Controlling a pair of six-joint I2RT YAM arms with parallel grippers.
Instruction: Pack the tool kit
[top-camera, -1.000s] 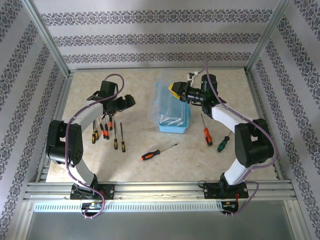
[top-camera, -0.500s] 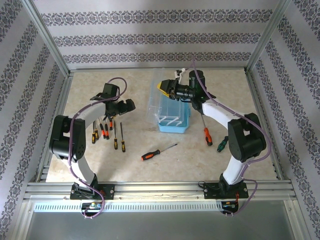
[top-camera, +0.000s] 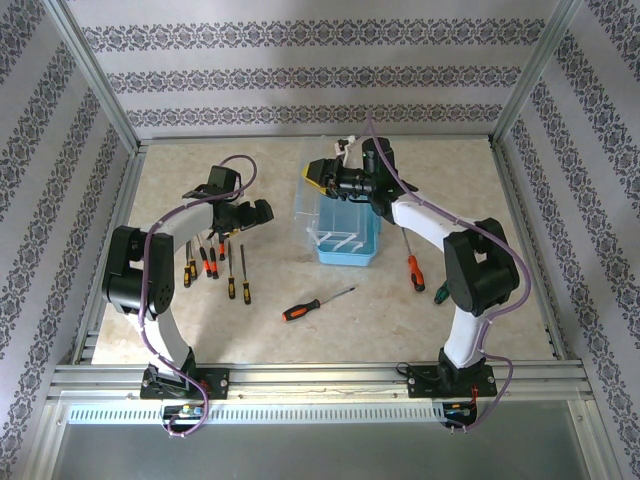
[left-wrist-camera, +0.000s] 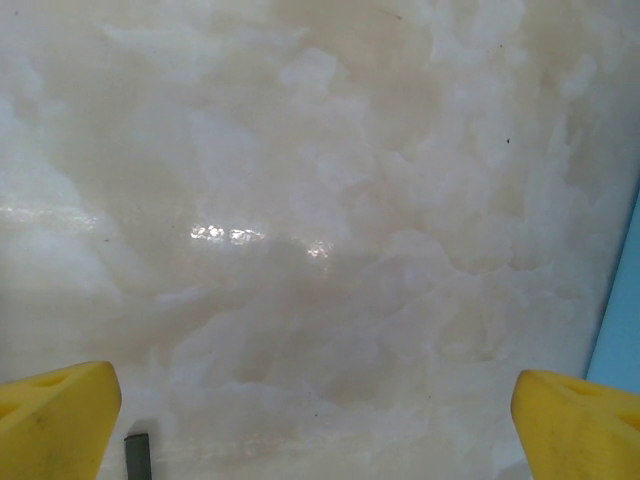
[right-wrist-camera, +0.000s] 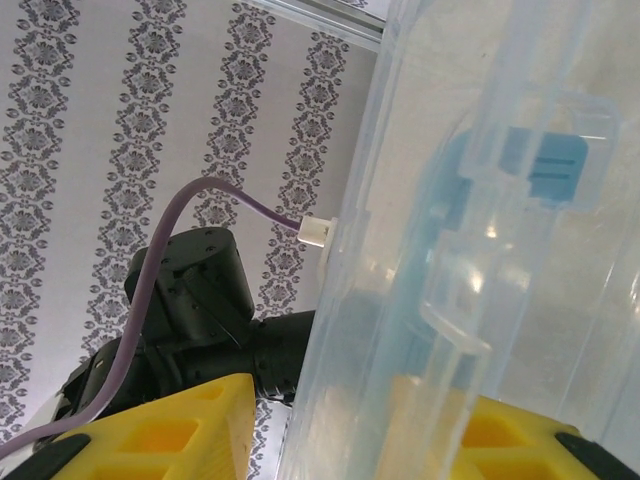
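The tool kit is a blue box (top-camera: 348, 245) with a clear hinged lid (top-camera: 305, 205), standing mid-table. My right gripper (top-camera: 318, 172) is part open around the lid's edge and holds it raised to the box's left. In the right wrist view the clear lid (right-wrist-camera: 470, 250) runs up between the yellow fingers (right-wrist-camera: 170, 430). My left gripper (top-camera: 243, 213) hangs open over the far ends of several orange-handled screwdrivers (top-camera: 210, 262). In the left wrist view its fingertips (left-wrist-camera: 55, 415) stand wide apart over bare tabletop, with nothing between them.
One red-handled screwdriver (top-camera: 315, 303) lies in front of the box. Another red one (top-camera: 413, 268) and a green-handled one (top-camera: 446, 286) lie to its right. The box's blue edge (left-wrist-camera: 620, 320) shows at the right of the left wrist view. Aluminium rails frame the table.
My right gripper has moved left with the clear lid, swinging it further over to the box's left side. The left gripper has barely shifted and stays open.
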